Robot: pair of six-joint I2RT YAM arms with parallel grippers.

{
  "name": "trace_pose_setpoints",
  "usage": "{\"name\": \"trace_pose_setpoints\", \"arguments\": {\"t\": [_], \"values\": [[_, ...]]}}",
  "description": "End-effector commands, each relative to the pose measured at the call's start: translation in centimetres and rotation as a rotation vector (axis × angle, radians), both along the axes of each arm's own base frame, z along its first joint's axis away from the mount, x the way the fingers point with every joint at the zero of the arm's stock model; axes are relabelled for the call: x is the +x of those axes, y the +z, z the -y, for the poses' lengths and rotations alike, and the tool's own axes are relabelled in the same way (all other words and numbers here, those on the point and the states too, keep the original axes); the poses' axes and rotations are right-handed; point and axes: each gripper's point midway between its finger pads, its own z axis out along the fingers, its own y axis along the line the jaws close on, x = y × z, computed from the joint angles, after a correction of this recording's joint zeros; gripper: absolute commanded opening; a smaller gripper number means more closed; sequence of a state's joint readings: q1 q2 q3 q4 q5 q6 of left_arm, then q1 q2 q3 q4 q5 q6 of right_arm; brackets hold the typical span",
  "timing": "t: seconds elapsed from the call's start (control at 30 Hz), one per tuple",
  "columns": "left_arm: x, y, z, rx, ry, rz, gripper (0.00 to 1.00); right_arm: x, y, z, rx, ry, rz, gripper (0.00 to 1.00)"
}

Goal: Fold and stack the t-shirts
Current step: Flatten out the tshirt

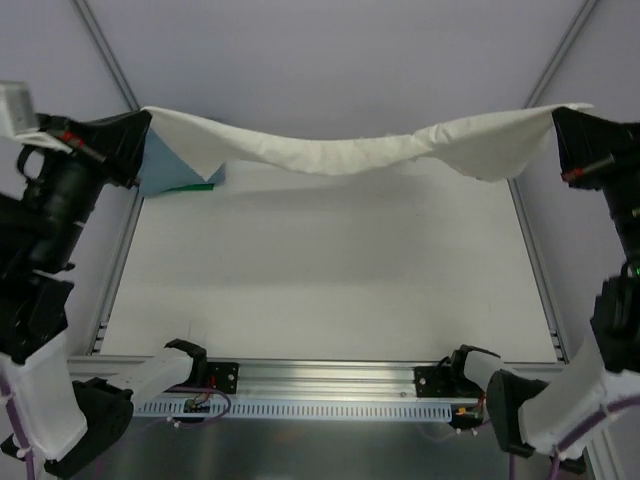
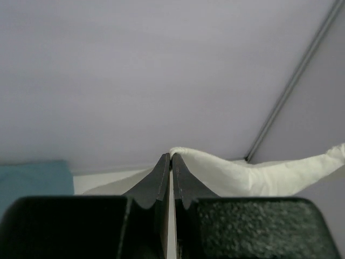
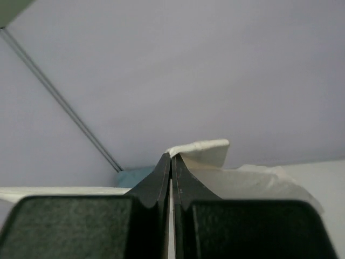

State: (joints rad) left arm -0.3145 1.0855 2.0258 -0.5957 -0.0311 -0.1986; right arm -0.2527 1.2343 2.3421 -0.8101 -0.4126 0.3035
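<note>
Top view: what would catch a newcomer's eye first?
A cream t-shirt hangs stretched above the table's far end, sagging in the middle, its ends pinched by the shut left gripper and right gripper. Under its left end, a teal-blue t-shirt lies at the far left corner.

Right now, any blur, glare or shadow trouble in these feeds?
Top external: even light, no glare, cream t-shirt fairly sharp. Left wrist: soft focus throughout, left gripper and teal t-shirt blurred. Right wrist: equally soft, right gripper hazy, no glare.
</note>
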Motion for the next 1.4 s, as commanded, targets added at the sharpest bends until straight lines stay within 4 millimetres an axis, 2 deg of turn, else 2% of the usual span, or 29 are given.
{"name": "trace_pose_setpoints", "arguments": {"t": [0.0, 0.07, 0.1, 0.13, 0.23, 0.37, 0.5, 0.63, 0.67, 0.7, 0.73, 0.77, 0.8, 0.83, 0.87, 0.9, 0.93, 0.97, 1.0, 1.03, 1.07, 1.1, 1.13, 1.17, 1.2, 1.27, 1.3, 1.33, 1.37], "values": [[-7.0, 1.8, 0.4, -0.055, -0.143, 0.055, 0.00, -7.4, 2.0, -2.6, -0.003, 0.043, 0.114, 0.00], [-9.5, 1.7, 0.4, -0.064, -0.186, 0.055, 0.00, -10.8, 2.4, -3.3, -0.013, 0.035, 0.160, 0.00], [-11.5, 2.4, -0.1, -0.087, -0.196, 0.084, 0.00, -11.9, 2.6, -3.5, -0.016, 0.030, 0.177, 0.00], [-12.6, 2.6, -0.5, -0.094, -0.196, 0.098, 0.00, -13.2, 3.1, -3.7, -0.012, 0.020, 0.208, 0.00], [-15.4, 2.5, -1.8, -0.110, -0.174, 0.130, 0.00, -15.4, 3.7, -4.1, 0.006, 0.014, 0.248, 0.00], [-16.7, 2.0, -2.6, -0.113, -0.154, 0.129, 0.00, -15.6, 4.1, -4.1, 0.035, 0.017, 0.262, 0.00], [-15.5, 1.7, -2.6, -0.100, -0.133, 0.106, 0.00, -14.4, 4.6, -3.3, 0.039, -0.012, 0.267, 0.00], [-12.4, 1.3, -1.8, -0.074, -0.119, 0.071, 0.00, -8.9, 3.1, -1.5, 0.044, -0.041, 0.164, 0.00], [-10.7, 0.4, -1.4, -0.057, -0.112, 0.036, 0.00, -7.8, 2.9, -1.1, 0.041, -0.053, 0.157, 0.00], [-9.6, -0.1, -1.2, -0.048, -0.102, 0.019, 0.00, -5.4, 1.4, -0.3, 0.039, -0.065, 0.103, 0.00], [-8.5, 0.0, -1.1, -0.048, -0.088, 0.026, 0.00, -3.3, 0.7, 0.5, 0.039, -0.081, 0.077, 0.00], [-6.0, -2.0, -0.5, -0.024, -0.075, -0.032, 0.00, -1.7, -0.1, 1.0, 0.035, -0.088, 0.051, 0.00], [-4.6, -3.0, -0.1, -0.013, -0.073, -0.060, 0.00, 0.9, -2.3, 1.7, 0.037, -0.094, -0.017, 0.00], [-3.3, -3.9, 0.2, -0.005, -0.067, -0.083, 0.00, 3.4, -3.4, 2.4, 0.039, -0.099, -0.047, 0.00], [-0.6, -6.1, 1.1, 0.011, -0.066, -0.132, 0.00, 5.0, -4.7, 2.8, 0.039, -0.097, -0.078, 0.00], [0.9, -7.5, 1.5, 0.017, -0.061, -0.160, 0.00, 7.6, -7.9, 3.5, 0.049, -0.098, -0.160, 0.00], [2.2, -8.6, 1.9, 0.015, -0.058, -0.183, 0.00, 9.3, -8.8, 3.9, 0.049, -0.097, -0.165, 0.00], [4.8, -11.3, 2.6, 0.029, -0.053, -0.233, 0.00, 11.5, -11.0, 4.4, 0.060, -0.096, -0.214, 0.00], [6.1, -12.8, 3.0, 0.038, -0.050, -0.257, 0.00, 13.0, -12.8, 4.9, 0.067, -0.099, -0.247, 0.00], [7.7, -15.5, 3.3, 0.050, -0.040, -0.312, 0.00, 15.0, -15.5, 5.4, 0.076, -0.099, -0.289, 0.00], [9.6, -17.6, 3.6, 0.064, -0.028, -0.361, 0.00, 16.4, -17.3, 5.7, 0.084, -0.097, -0.326, 0.00], [10.9, -18.5, 3.6, 0.062, -0.019, -0.370, 0.00, 18.9, -20.6, 6.2, 0.101, -0.090, -0.398, 0.00], [12.0, -19.8, 3.6, 0.059, -0.009, -0.397, 0.00, 20.5, -22.6, 6.5, 0.113, -0.083, -0.429, 0.00], [13.8, -23.0, 3.8, 0.077, 0.000, -0.468, 0.00, 21.8, -24.4, 6.6, 0.124, -0.071, -0.464, 0.00], [15.1, -23.8, 3.2, 0.069, 0.024, -0.475, 0.00, 24.3, -28.3, 6.9, 0.145, -0.051, -0.546, 0.00], [17.5, -28.1, 3.0, 0.061, 0.044, -0.565, 0.00, 27.0, -31.1, 7.3, 0.177, -0.040, -0.589, 0.00], [18.5, -29.1, 2.3, 0.048, 0.055, -0.581, 0.00, 28.1, -32.7, 7.3, 0.196, -0.026, -0.612, 0.00], [19.6, -30.0, 2.1, 0.040, 0.065, -0.578, 0.00, 30.3, -36.2, 7.6, 0.223, -0.016, -0.654, 0.00], [21.1, -31.8, 1.5, 0.042, 0.091, -0.607, 0.00, 31.9, -39.1, 7.5, 0.266, 0.004, -0.699, 0.00]]}}
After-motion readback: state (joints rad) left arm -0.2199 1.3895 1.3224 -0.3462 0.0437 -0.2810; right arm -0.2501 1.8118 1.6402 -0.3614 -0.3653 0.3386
